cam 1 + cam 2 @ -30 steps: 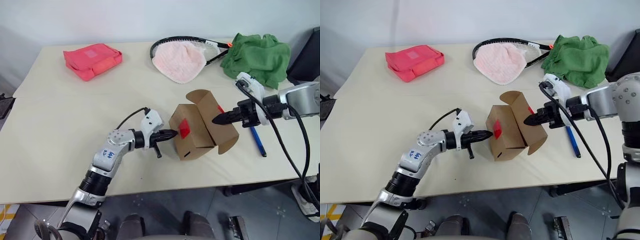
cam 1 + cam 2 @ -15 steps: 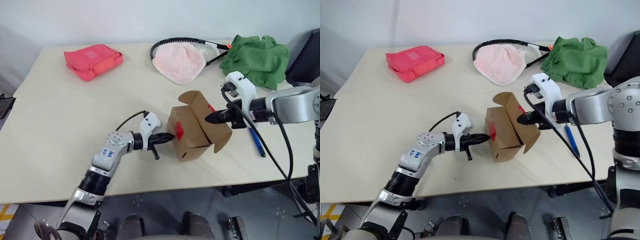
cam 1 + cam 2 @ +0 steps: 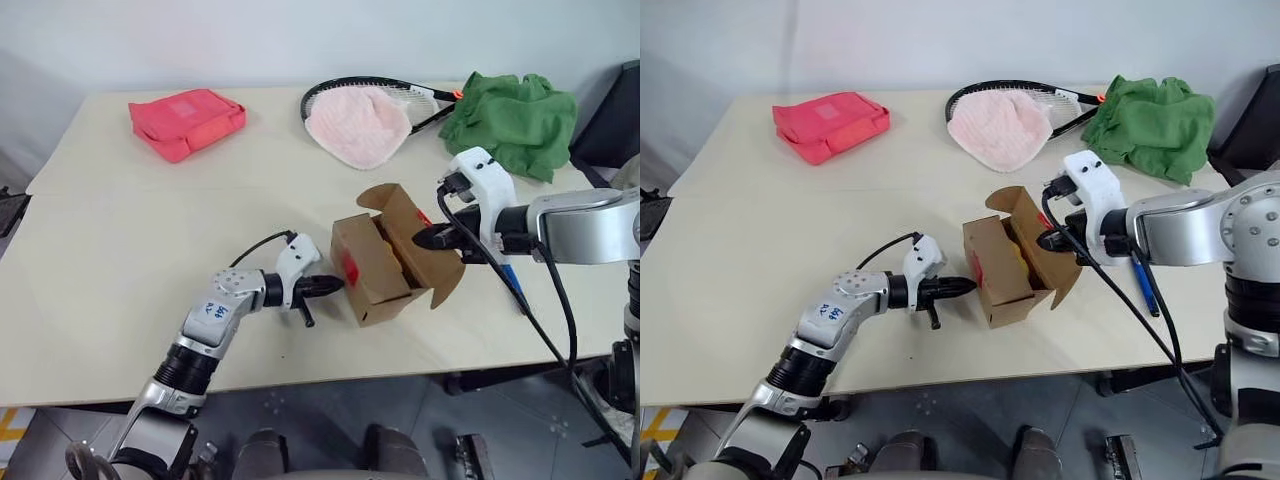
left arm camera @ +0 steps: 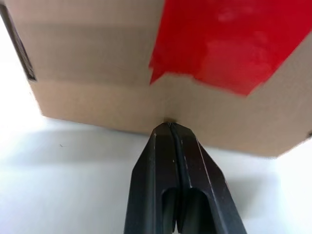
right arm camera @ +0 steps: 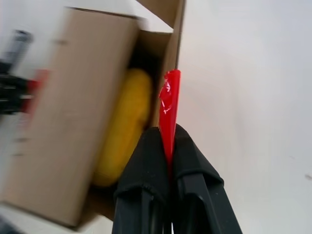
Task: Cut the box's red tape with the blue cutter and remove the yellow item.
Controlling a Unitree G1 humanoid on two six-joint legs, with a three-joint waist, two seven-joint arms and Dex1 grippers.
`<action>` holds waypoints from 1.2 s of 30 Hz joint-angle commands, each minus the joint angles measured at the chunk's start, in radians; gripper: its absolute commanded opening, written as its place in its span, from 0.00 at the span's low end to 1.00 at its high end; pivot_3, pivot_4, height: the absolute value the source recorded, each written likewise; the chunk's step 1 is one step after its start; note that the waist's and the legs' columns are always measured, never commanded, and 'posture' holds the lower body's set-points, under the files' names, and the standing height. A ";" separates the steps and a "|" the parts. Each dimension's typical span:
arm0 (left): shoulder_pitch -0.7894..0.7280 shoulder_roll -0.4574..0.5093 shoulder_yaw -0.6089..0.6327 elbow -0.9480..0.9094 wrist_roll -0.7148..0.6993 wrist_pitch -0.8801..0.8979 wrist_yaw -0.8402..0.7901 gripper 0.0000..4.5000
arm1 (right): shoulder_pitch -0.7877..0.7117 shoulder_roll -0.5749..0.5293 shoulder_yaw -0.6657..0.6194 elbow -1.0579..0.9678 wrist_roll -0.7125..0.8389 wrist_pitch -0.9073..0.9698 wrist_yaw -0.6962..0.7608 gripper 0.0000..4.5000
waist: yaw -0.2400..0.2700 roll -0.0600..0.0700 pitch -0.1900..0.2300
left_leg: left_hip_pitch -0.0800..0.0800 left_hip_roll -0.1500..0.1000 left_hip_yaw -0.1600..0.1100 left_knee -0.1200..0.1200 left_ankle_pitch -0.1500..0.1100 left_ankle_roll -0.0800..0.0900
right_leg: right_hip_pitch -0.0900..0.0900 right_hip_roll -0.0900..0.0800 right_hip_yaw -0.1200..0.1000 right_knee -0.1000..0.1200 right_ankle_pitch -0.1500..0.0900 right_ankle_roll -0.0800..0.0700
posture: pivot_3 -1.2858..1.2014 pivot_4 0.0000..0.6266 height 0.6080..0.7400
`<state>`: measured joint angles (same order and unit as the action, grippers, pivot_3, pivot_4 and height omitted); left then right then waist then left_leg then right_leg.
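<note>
The brown box [image 3: 372, 268] stands open near the table's front, with the yellow item [image 5: 124, 127] lying inside it. A piece of red tape [image 4: 224, 44] sticks to the box's side that faces my left gripper. My left gripper [image 3: 335, 285] is shut and empty, and its tip touches that side just under the tape. My right gripper [image 3: 420, 240] is shut on the box's right flap [image 3: 435, 262], pinching the flap's edge where another strip of red tape [image 5: 169, 97] sits. The blue cutter [image 3: 1143, 283] lies on the table behind my right arm.
A red-pink pouch [image 3: 187, 120] lies at the back left. A racket [image 3: 420, 95] with a pink cloth [image 3: 357, 122] on it and a green cloth [image 3: 512, 105] lie at the back right. The table's front edge [image 3: 300, 385] runs close below the box.
My right gripper has rolled and shifted left with the flap, turning the box so that its inside shows. My left gripper has sunk a little along the box's side.
</note>
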<state>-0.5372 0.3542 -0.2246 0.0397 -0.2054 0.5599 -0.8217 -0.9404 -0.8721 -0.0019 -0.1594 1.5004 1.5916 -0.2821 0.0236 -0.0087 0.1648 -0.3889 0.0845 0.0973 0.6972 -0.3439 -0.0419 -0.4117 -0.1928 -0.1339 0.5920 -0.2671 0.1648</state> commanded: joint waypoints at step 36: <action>-0.184 0.060 -0.031 -0.199 -0.257 0.261 -0.082 0.00 | 0.020 0.047 -0.041 -0.095 -0.184 0.023 0.030 0.00 | -0.002 0.004 0.004 | -0.003 0.000 0.003 -0.003 -0.001 0.001 | -0.004 0.000 0.000 -0.003 0.000 0.000 | 0.52 0.24 1.00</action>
<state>-0.7283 0.4086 -0.2383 -0.1338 -0.4766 0.8249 -0.9143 -0.9013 -0.8140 -0.0036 -0.2328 1.3304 1.6096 -0.2649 0.0219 -0.0049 0.1689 -0.3917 0.0845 0.1000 0.6938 -0.3445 -0.0411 -0.4156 -0.1927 -0.1338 0.5891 -0.2670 0.1650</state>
